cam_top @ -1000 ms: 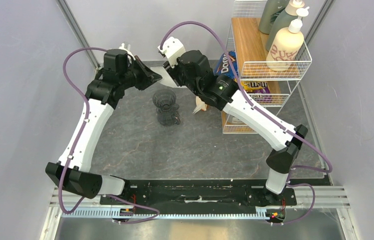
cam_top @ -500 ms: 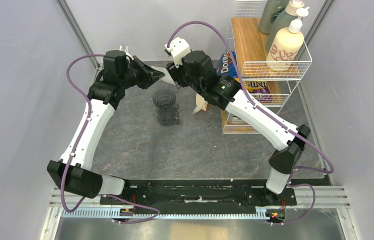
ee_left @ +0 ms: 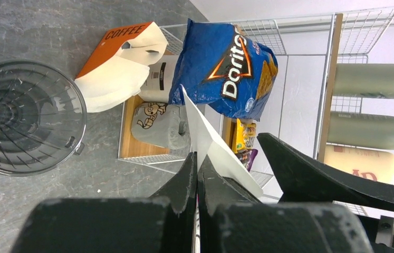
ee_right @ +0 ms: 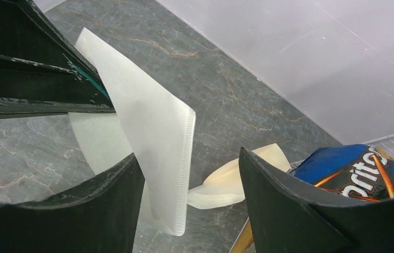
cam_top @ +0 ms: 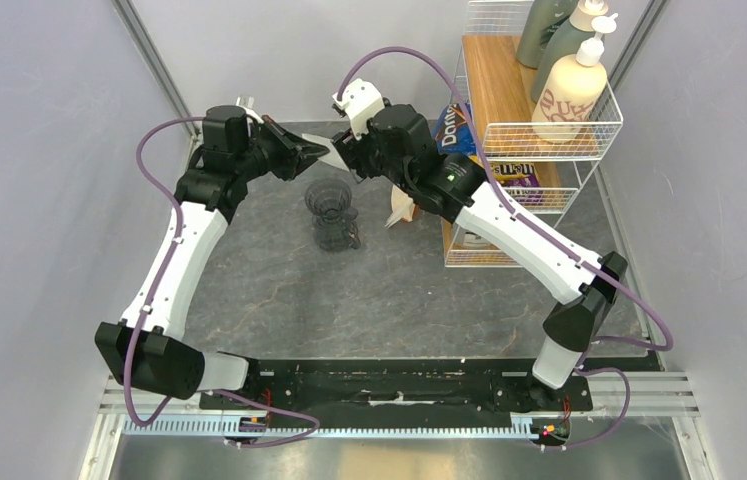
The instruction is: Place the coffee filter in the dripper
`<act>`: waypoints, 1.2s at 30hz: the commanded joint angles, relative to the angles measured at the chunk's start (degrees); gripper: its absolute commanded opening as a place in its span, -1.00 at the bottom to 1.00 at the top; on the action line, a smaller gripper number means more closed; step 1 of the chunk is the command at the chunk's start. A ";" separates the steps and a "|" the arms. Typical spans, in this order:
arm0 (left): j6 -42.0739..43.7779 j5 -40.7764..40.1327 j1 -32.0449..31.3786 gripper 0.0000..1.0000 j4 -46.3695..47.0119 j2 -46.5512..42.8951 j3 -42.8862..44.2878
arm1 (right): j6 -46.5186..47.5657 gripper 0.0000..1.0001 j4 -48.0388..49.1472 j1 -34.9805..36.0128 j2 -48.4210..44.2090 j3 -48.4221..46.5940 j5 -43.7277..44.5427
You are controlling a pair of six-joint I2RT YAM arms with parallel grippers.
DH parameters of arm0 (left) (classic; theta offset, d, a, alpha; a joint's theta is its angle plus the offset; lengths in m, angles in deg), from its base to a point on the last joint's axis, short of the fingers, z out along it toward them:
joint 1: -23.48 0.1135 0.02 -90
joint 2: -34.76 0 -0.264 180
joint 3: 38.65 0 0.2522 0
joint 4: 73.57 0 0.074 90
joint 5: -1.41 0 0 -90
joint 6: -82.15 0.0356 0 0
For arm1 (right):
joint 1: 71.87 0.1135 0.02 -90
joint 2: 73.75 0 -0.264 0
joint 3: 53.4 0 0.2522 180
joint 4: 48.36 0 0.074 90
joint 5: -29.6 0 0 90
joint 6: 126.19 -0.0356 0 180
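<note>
The coffee filter is a flat folded white paper. My left gripper is shut on its edge and holds it in the air at the back of the table. My right gripper is open, and the filter hangs between its fingers, close to the left one. In the top view my right gripper meets my left gripper tip to tip. The dark ribbed dripper sits on a glass jug just below and in front of them. It also shows in the left wrist view.
An orange-and-white filter packet leans by the wire rack, right of the dripper. A blue Doritos bag and snack packs lie in the rack. Bottles stand on its top shelf.
My right gripper has shifted slightly to the right with the filter between its fingers. My right wrist has pulled back a little. The dripper has not moved.
</note>
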 commanded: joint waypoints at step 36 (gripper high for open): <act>11.42 1.82 -2.98 -0.96 -0.42 -4.70 -1.44 | -2.07 -1.00 -0.22 0.03 0.04 -5.72 -3.31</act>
